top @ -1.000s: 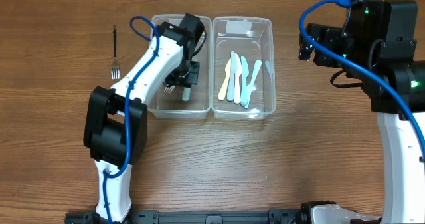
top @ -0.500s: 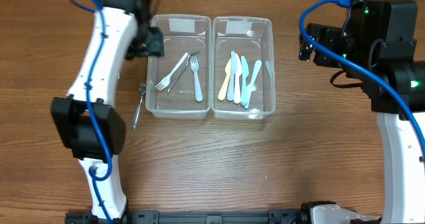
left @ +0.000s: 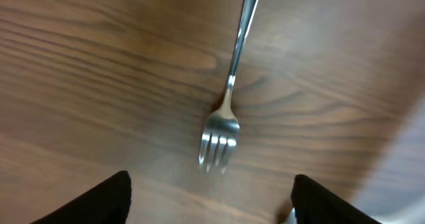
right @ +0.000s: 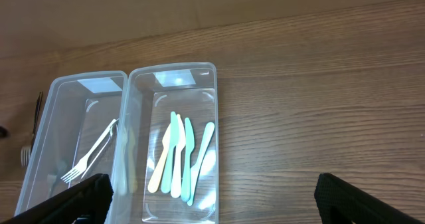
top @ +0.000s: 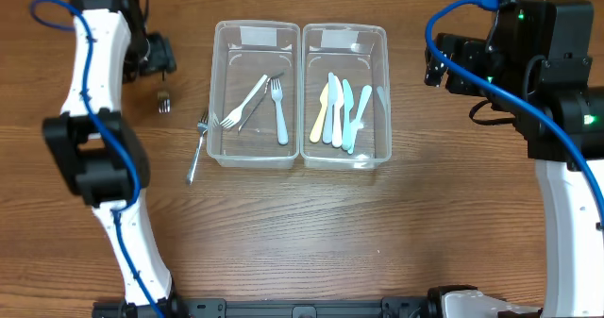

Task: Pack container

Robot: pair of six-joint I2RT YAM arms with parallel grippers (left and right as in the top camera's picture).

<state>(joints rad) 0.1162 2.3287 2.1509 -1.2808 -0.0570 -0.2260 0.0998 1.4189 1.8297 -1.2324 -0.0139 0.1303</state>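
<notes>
Two clear plastic containers stand side by side. The left container (top: 219,92) holds a white fork, a pale blue fork and a thin metal utensil. The right container (top: 382,63) holds several pastel knives (top: 338,110). A metal fork (top: 163,102) lies on the table left of the containers, its handle hidden under my left gripper (top: 156,58). In the left wrist view the fork (left: 226,121) lies between my left gripper's (left: 209,204) spread fingers, which are open and empty above it. Another fork (top: 196,148) lies beside the left container. My right gripper (top: 439,63) is open and empty, high at the right.
The right wrist view shows both containers (right: 139,78) from above, with bare wooden table to their right. The right arm's body (top: 557,82) stands at the table's right side.
My left arm has swung left from over the left container to above the metal fork on the table. The right arm has not moved.
</notes>
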